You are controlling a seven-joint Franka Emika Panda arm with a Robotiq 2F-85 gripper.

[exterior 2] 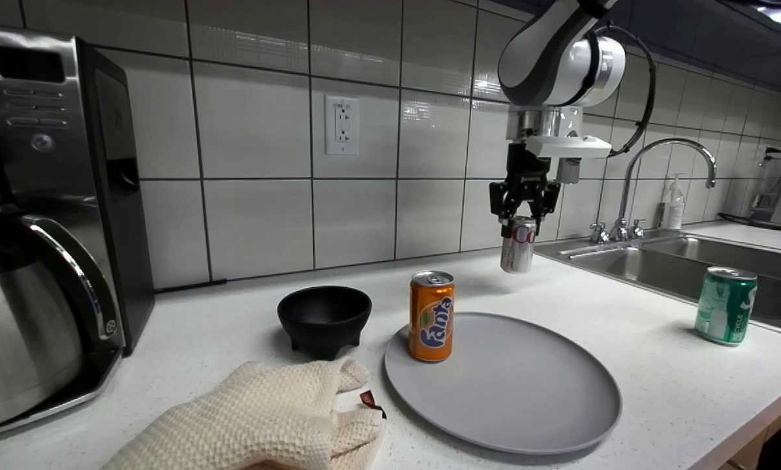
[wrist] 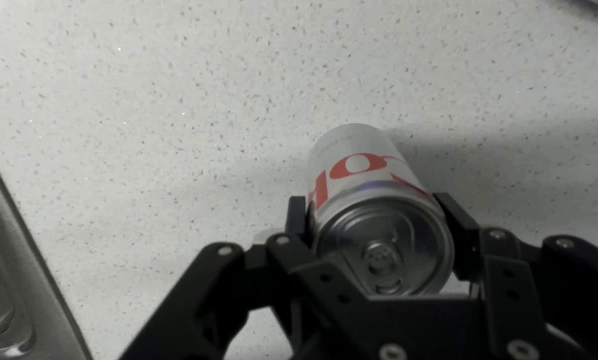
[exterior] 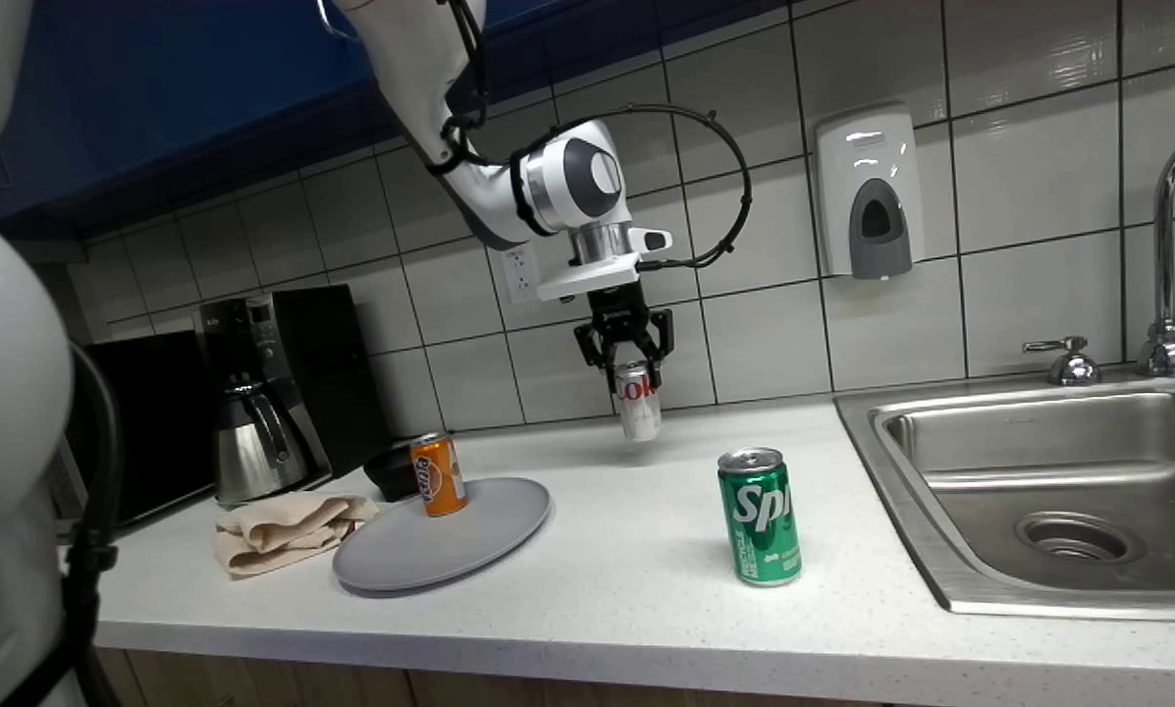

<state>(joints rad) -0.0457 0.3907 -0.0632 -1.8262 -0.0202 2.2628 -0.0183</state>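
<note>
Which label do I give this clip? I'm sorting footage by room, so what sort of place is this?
Probably a kitchen or break room: it has a metal sink, a coffee maker and what looks like a wall-mounted soap dispenser.

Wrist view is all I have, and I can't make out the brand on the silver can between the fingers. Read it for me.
Observer: It's a Coke can; the red letters C, o and k show on its side in an exterior view.
Operator: Copy. Now tell me which can stands on the gray plate.
Observer: The orange Fanta can, on the side of the plate nearer the black bowl.
</note>
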